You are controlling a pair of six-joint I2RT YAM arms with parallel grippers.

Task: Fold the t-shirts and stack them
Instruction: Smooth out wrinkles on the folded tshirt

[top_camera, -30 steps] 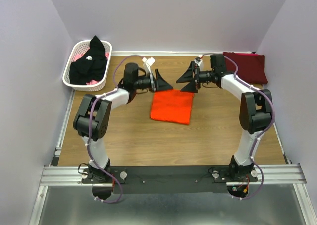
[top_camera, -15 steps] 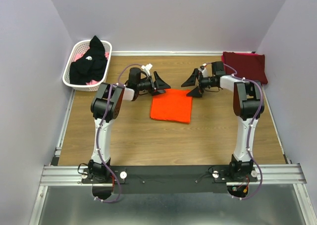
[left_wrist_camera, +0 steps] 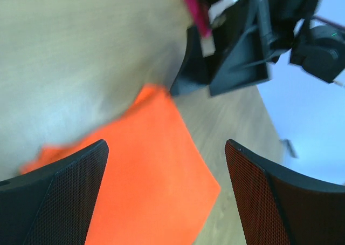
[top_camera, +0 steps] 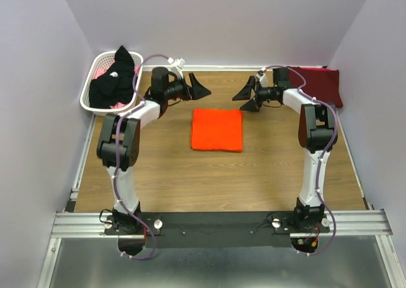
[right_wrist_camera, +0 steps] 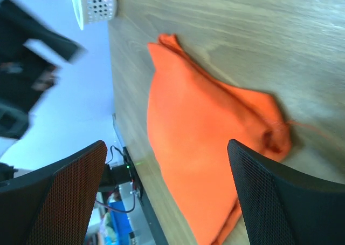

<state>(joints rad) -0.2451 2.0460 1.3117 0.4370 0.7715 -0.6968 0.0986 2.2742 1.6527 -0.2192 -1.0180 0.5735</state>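
While the left gripper (top_camera: 199, 87) and right gripper (top_camera: 243, 98) gape empty, the folded orange t-shirt (top_camera: 217, 130) lies flat, its slightly longer side running left-right.

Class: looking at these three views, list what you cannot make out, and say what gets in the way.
1. Top view: whatever lies under the black t-shirt in the white basket; the shirt covers it.
2. Top view: the maroon t-shirt's left edge, behind the right arm.
3. Right wrist view: one end of the orange t-shirt, cut off by the bottom edge.
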